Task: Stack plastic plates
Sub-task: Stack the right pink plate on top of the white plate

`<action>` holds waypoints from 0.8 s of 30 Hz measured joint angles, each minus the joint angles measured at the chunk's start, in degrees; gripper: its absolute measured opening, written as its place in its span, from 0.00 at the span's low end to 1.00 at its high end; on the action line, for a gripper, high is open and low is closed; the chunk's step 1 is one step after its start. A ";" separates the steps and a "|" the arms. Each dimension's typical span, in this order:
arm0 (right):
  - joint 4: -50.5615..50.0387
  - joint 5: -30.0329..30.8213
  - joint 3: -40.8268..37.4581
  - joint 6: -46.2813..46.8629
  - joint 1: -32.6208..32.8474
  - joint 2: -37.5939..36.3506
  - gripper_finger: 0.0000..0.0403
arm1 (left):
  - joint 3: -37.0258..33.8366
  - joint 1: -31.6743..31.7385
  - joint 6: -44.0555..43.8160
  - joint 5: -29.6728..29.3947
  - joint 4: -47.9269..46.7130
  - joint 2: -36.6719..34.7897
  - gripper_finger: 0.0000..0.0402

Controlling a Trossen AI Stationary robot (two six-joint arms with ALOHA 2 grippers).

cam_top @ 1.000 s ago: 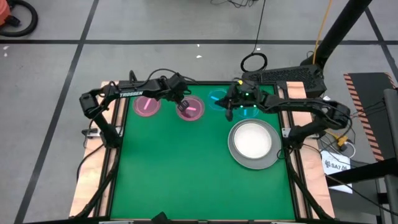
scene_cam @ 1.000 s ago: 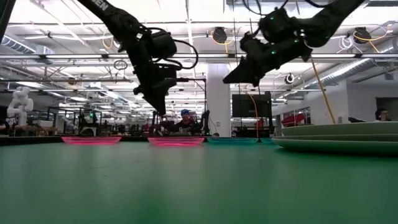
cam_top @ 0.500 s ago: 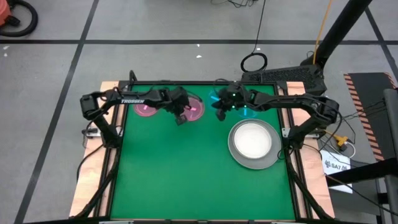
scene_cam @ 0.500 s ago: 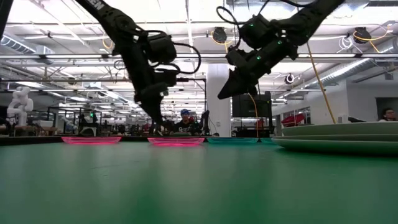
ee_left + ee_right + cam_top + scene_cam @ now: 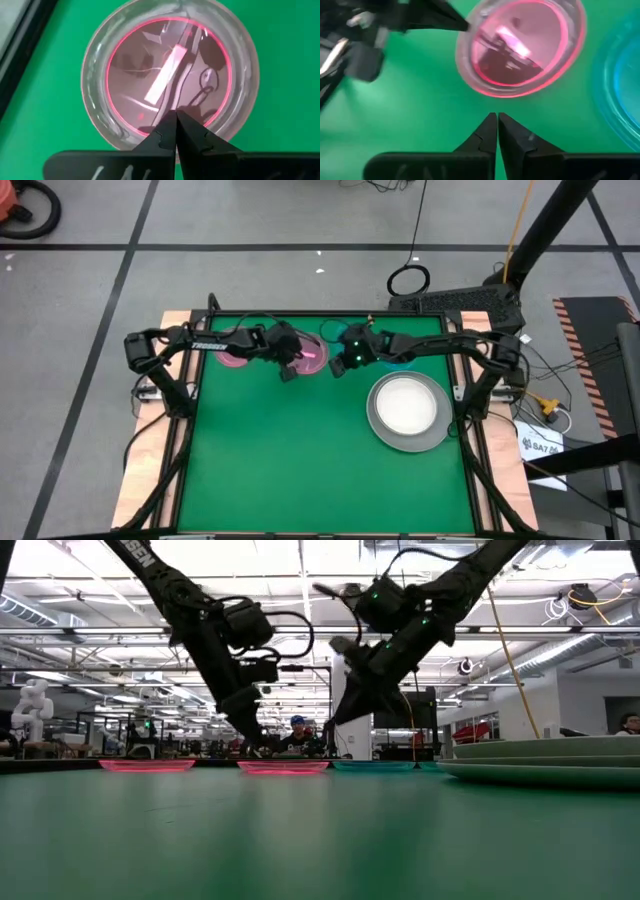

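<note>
The green surface point(image 5: 300, 460) is the biggest thing here. On it, at about 4 o'clock from the middle, sits the big grey plate point(image 5: 407, 412) with the white plate point(image 5: 405, 402) on top. That is the stack, and the small plates need to end up there.

Along the far edge, toward 12 o'clock, lie the small see-through plates. One pink plate point(image 5: 310, 352) is near the middle, with a second pink plate point(image 5: 236, 352) off at its 9 o'clock. The blue plates point(image 5: 392, 355) sit at its 3 o'clock, partly hidden by the right arm.

The left gripper point(image 5: 289, 370) hangs at the near rim of the middle pink plate, its fingers point(image 5: 167, 135) pressed together and holding nothing. The right gripper point(image 5: 338, 368) is just beside the same plate, at its 4 o'clock, and its fingers point(image 5: 492, 132) are pressed together too, over bare green.

To do this step well, I think one gripper should spread its fingers and slide one finger under the thin rim, then pinch softly. The plate is flat and slippery, so it may skid away.

The two grippers are very close, so they could bump. The blue plates are also near the right arm.
</note>
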 joint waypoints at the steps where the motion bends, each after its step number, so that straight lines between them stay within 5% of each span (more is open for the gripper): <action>1: 0.09 0.05 0.36 1.30 0.01 0.85 0.06 | -0.56 0.26 0.51 0.66 0.08 0.01 0.02; 12: -0.67 4.59 3.30 12.25 -0.39 8.29 0.34 | -1.93 2.81 4.59 2.43 0.92 0.07 0.01; 24: 3.19 9.38 3.37 15.47 -0.01 10.11 0.33 | -1.93 5.44 6.51 5.94 0.13 0.07 0.01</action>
